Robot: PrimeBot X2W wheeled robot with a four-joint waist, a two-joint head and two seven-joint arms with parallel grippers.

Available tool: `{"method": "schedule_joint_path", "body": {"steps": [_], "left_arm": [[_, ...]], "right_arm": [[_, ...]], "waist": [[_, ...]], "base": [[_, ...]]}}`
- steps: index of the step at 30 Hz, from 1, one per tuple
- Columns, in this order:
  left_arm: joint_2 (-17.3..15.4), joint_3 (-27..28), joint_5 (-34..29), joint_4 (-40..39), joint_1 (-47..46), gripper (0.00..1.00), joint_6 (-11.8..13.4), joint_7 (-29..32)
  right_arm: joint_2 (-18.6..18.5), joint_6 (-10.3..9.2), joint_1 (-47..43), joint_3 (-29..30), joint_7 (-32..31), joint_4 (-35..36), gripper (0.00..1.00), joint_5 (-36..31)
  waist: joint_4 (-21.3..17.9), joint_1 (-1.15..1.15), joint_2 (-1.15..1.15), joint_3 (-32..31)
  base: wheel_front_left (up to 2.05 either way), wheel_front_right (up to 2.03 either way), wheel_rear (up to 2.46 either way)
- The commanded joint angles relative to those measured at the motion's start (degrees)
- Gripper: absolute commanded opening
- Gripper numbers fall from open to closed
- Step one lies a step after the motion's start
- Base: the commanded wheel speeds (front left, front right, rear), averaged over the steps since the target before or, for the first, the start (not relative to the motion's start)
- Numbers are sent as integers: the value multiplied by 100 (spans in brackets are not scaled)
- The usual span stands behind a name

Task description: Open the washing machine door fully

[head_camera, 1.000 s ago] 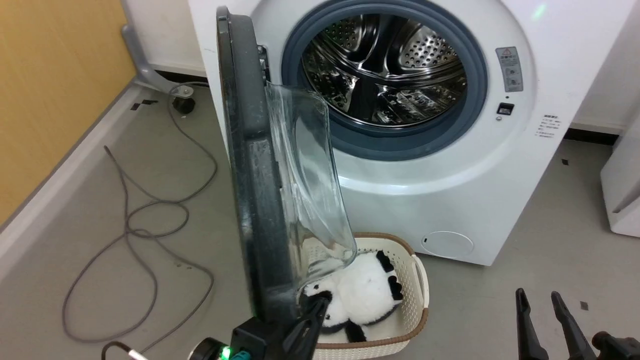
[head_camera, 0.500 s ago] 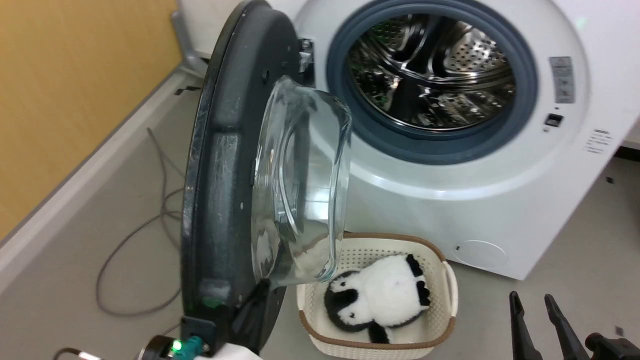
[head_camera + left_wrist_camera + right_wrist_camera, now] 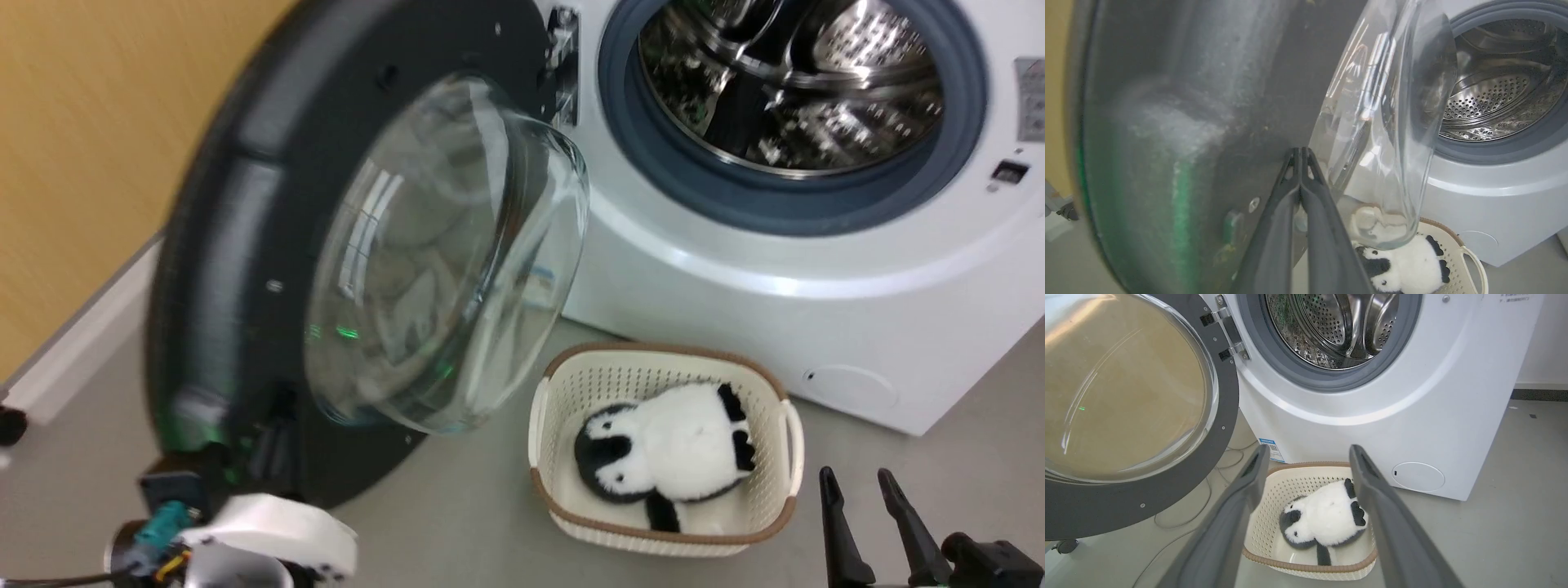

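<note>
The washing machine door [image 3: 237, 204] is a wide black-rimmed disc with a bulging clear glass bowl [image 3: 441, 261]. It stands swung out to the left on its metal hinge [image 3: 563, 65], inner face toward me. My left gripper [image 3: 277, 416] is low against that inner face. In the left wrist view the left gripper [image 3: 1300, 152] is shut, tips touching the door [image 3: 1208, 81] beside the bowl, nothing between the fingers. My right gripper [image 3: 857, 482] stands open at the lower right, apart from the door. The right wrist view shows the right gripper [image 3: 1308, 451] open above the basket, the door [image 3: 1224, 416] to its left.
A cream basket [image 3: 653, 351] holding a black-and-white plush toy [image 3: 669, 457] sits on the floor before the machine, below the steel drum [image 3: 800, 73]. A yellow wall [image 3: 82, 122] runs close behind the door's left side. Grey cables [image 3: 1180, 514] lie on the floor under the door.
The door has swung much further out to the left, from nearly edge-on to showing its inner face. My left gripper stayed against it. The head camera has also turned.
</note>
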State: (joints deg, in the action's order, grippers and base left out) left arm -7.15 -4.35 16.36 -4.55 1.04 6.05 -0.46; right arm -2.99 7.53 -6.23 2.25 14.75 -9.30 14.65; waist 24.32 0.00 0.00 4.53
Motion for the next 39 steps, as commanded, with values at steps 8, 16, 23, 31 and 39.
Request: {"method": "schedule_joint_path", "body": {"steps": [8,16,23,31,39], "left_arm": [[-165,789,456,436,-515,0,203,-333],[-578,1540,879,1047,-964,0,219,-511],[-1078,2022,1189,1704,-1459,0,88,-575],[-1449,2026,1228,2321,-1870,0,-128,-610],[-1536,1878,1159,2614,-2009,0,-214,-692]], "right_arm": [[7,-4,235,84,-118,170,100,-325],[-85,-4,327,122,-299,385,100,-416],[-171,-4,356,193,-416,565,100,-449],[-210,-4,401,227,-482,678,100,-457],[-186,-4,431,233,-465,610,100,-446]], "waist": [[-10,0,0,613],[-198,0,0,931],[-334,0,0,1205],[-422,0,0,1370],[-462,0,0,1284]], "base": [[0,0,0],[0,0,0],[0,0,0],[0,0,0],[0,0,0]]}}
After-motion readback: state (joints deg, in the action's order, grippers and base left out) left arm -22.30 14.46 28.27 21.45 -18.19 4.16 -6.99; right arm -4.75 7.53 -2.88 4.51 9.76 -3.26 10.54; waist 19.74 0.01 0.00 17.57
